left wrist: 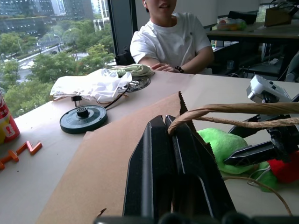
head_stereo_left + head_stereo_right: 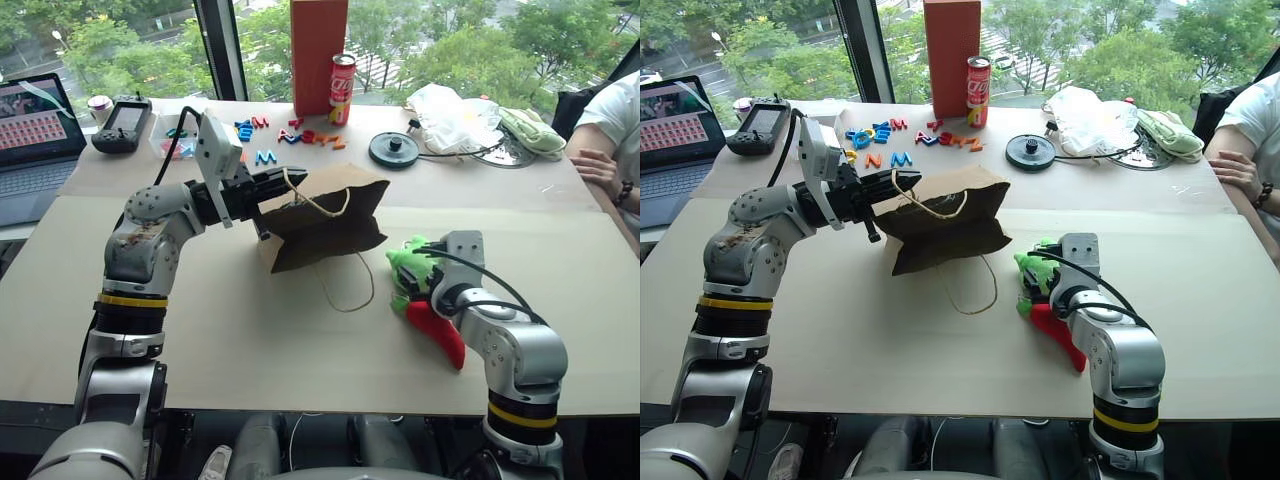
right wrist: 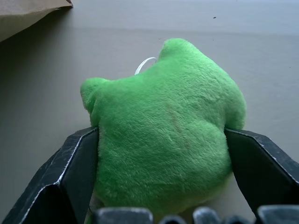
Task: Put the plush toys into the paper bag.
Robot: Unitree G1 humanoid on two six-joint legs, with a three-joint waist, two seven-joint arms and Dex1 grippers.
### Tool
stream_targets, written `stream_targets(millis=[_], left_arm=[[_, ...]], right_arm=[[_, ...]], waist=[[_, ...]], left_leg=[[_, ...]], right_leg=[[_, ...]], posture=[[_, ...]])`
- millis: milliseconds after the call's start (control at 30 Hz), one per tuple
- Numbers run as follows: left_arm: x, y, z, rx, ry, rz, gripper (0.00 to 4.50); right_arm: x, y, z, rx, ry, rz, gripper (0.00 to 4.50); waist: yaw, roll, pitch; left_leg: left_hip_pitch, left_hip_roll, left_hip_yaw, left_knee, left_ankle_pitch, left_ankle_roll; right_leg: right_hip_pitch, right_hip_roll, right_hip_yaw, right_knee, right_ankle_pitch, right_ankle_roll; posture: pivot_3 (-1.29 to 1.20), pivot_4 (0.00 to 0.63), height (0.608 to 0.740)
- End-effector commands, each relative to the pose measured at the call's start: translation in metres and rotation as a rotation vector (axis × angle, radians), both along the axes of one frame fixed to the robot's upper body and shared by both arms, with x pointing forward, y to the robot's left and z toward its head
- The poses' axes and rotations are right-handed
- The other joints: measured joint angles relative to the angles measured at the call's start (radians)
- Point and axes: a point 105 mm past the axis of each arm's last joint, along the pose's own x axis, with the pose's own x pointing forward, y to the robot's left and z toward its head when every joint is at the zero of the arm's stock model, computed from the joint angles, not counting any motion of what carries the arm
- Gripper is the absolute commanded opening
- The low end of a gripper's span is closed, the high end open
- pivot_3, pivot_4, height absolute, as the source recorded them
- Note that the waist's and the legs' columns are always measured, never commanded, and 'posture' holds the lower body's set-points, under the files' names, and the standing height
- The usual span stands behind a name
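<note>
Right wrist view: right hand point(image 3: 163, 186) wide around green plush point(image 3: 163, 135)

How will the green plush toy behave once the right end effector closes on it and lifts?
The green plush toy looks soft and fuzzy, so it will likely squash between the fingers straddling it. It is probably light. Being lumpy, it shouldn't roll.

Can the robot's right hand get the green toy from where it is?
Probably yes. The right gripper is open, with one finger on each side of the green toy, and nothing else sits between them. The red chili lies beside it, and the bag is off to the side.
</note>
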Motion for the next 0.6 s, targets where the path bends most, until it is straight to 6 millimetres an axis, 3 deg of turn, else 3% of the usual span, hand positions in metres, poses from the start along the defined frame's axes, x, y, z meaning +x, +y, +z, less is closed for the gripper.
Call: stream_targets(millis=[33, 100, 167, 433, 567, 600], left_arm=[[-0.001, -0.001, 0.013, -0.005, -0.059, -0.003, 0.07], [-0.001, -0.001, 0.013, -0.004, -0.060, -0.003, 0.07], [-0.001, -0.001, 0.013, -0.006, -0.061, -0.002, 0.07], [0.000, -0.002, 0.014, -0.009, -0.064, -0.001, 0.07], [0.000, -0.002, 0.014, -0.010, -0.064, -0.002, 0.07], [0.000, -0.002, 0.014, -0.010, -0.064, -0.002, 0.07]], right_arm=[[0.002, 0.000, 0.003, -0.044, -0.013, 0.018, 3.09], [0.001, 0.002, 0.001, -0.061, -0.003, 0.034, 2.42], [0.002, 0.002, 0.001, -0.056, -0.002, 0.032, 2.15], [0.006, 0.000, 0.015, -0.034, -0.068, 0.036, 2.15], [0.005, 0.000, 0.012, -0.033, -0.061, 0.041, 2.15], [0.005, 0.000, 0.012, -0.036, -0.062, 0.039, 1.91]], waist=[[0.000, 0.000, 0.000], [0.000, 0.000, 0.000], [0.000, 0.000, 0.000], [0.000, 0.000, 0.000], [0.000, 0.000, 0.000], [0.000, 0.000, 0.000]], left_leg=[[0.000, 0.000, 0.000, 0.000, 0.000, 0.000], [0.000, 0.000, 0.000, 0.000, 0.000, 0.000], [0.000, 0.000, 0.000, 0.000, 0.000, 0.000], [0.000, 0.000, 0.000, 0.000, 0.000, 0.000], [0.000, 0.000, 0.000, 0.000, 0.000, 0.000], [0.000, 0.000, 0.000, 0.000, 0.000, 0.000]], right_leg=[[0.000, 0.000, 0.000, 0.000, 0.000, 0.000], [0.000, 0.000, 0.000, 0.000, 0.000, 0.000], [0.000, 0.000, 0.000, 0.000, 0.000, 0.000], [0.000, 0.000, 0.000, 0.000, 0.000, 0.000], [0.000, 0.000, 0.000, 0.000, 0.000, 0.000], [0.000, 0.000, 0.000, 0.000, 0.000, 0.000]], posture=[[0.00, 0.150, 0.740], [0.00, 0.150, 0.740], [0.00, 0.150, 0.740], [0.00, 0.150, 0.740], [0.00, 0.150, 0.740], [0.00, 0.150, 0.740]])
